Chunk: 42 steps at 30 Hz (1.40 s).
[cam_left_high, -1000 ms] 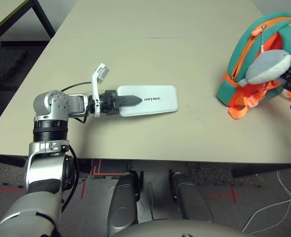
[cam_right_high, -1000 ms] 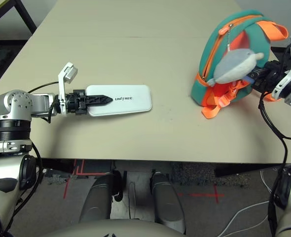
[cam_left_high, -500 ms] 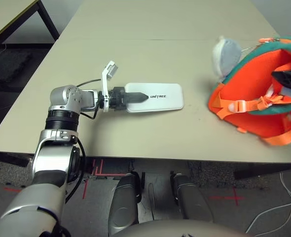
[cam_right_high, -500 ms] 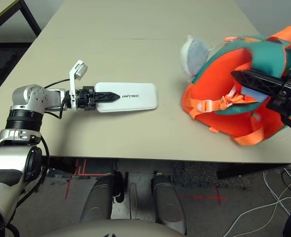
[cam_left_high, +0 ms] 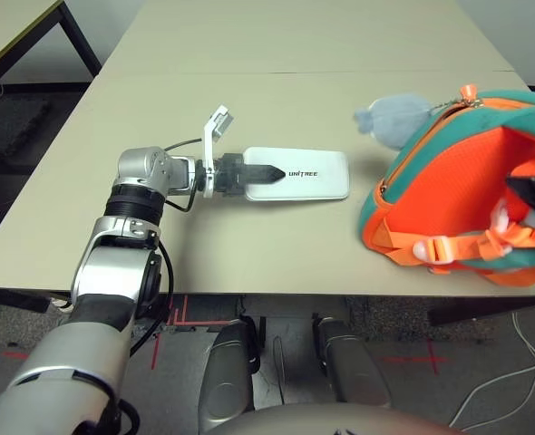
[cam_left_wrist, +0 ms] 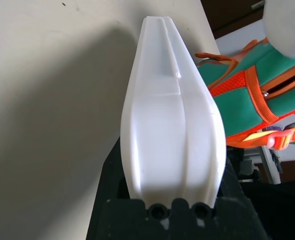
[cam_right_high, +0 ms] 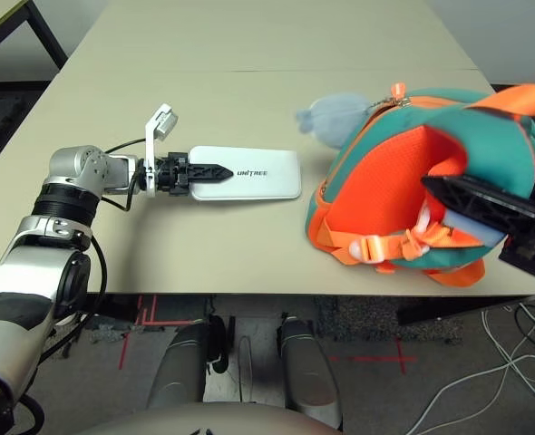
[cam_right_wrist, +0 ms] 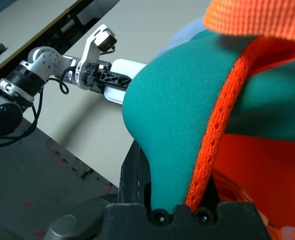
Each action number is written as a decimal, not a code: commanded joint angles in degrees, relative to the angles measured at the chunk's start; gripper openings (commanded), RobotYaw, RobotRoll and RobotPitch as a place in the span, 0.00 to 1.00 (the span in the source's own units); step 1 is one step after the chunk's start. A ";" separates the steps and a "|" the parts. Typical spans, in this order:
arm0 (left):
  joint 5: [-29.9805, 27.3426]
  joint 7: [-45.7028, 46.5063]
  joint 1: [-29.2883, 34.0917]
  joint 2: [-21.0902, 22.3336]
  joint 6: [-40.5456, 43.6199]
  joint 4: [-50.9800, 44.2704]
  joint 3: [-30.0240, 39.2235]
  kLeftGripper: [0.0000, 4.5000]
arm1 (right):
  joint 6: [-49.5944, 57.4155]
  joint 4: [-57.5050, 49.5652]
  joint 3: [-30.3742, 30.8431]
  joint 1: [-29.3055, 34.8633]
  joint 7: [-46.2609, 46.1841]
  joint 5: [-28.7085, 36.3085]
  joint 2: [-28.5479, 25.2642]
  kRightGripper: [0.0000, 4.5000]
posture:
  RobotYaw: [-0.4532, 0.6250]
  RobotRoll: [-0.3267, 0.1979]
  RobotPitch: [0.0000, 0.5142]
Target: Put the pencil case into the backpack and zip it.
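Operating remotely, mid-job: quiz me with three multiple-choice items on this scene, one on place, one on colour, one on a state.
1. Where is the backpack?
a) left of the case
b) right of the case
c) on the floor

2. What colour is the backpack's trim?
a) orange
b) black
c) yellow

3. What is the left gripper doing?
a) hanging empty
b) holding a strap
c) gripping the case

1 b: the backpack is on the robot's right of the white case.
2 a: orange trim edges the teal fabric.
3 c: the left gripper has its fingers on both sides of the case.
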 commanded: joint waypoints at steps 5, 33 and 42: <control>1.35 -3.03 -3.19 3.02 -1.20 -3.98 -0.18 0.27 | -1.48 2.27 -1.94 4.45 3.59 -1.79 -0.97 0.01 | 0.08 0.62 0.41; 6.41 -24.09 -19.22 4.27 -16.60 -18.68 -14.27 0.27 | -2.13 8.00 8.95 -3.37 13.11 -14.79 -2.47 0.01 | 0.14 0.62 0.46; 6.28 -25.49 -17.45 2.29 -13.97 -24.48 -18.54 0.27 | -2.34 8.51 10.96 -5.08 12.74 -15.04 -2.62 0.01 | 0.15 0.62 0.48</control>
